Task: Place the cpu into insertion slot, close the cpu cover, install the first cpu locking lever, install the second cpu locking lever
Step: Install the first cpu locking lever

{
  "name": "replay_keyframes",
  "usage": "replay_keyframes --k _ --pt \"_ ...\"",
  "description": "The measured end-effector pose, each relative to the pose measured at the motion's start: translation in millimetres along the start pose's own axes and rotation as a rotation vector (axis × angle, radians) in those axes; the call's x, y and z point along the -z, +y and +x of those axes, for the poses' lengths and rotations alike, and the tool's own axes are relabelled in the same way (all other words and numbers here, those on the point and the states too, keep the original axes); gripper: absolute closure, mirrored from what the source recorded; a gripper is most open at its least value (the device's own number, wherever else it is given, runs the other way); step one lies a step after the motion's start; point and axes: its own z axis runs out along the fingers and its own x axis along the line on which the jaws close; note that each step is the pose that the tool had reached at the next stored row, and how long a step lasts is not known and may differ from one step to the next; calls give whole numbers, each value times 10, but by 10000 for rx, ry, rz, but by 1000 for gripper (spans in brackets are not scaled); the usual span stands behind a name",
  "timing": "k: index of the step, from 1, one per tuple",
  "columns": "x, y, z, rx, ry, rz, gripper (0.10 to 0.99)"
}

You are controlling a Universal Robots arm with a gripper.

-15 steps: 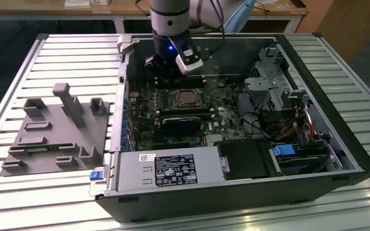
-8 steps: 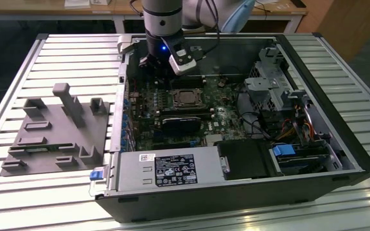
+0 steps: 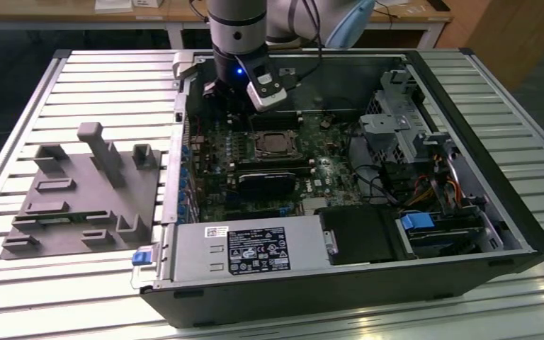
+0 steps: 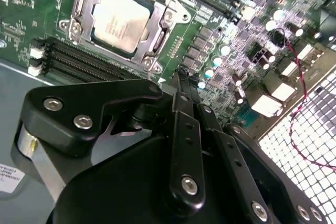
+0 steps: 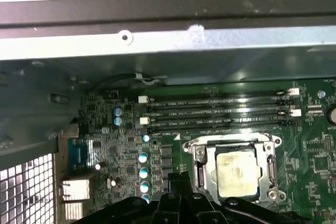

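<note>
The cpu lies flat in the insertion slot on the green motherboard, its silvery top showing. The cpu cover, a silver metal frame, lies down around the chip's edges. My gripper hangs above the board beside the case's back wall, its fingertips right beside the socket. Its black fingers are pressed together, shut, with nothing between them.
Long black memory slots run beside the socket. A black heatsink sits on its near side. The power supply, drive cage and cables fill the case. A grey fixture stands on the slatted table at the exterior view's left.
</note>
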Motion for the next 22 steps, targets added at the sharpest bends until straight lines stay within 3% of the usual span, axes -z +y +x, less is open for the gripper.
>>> replay_keyframes --k 6,15,17,22 --pt "-1 0 0 -1 2 -35 984" --pt "-10 -2 18 -6 5 -235 984" --pt "-12 -3 23 -8 9 -301 984" --pt "-17 -4 37 -18 23 -594 984"
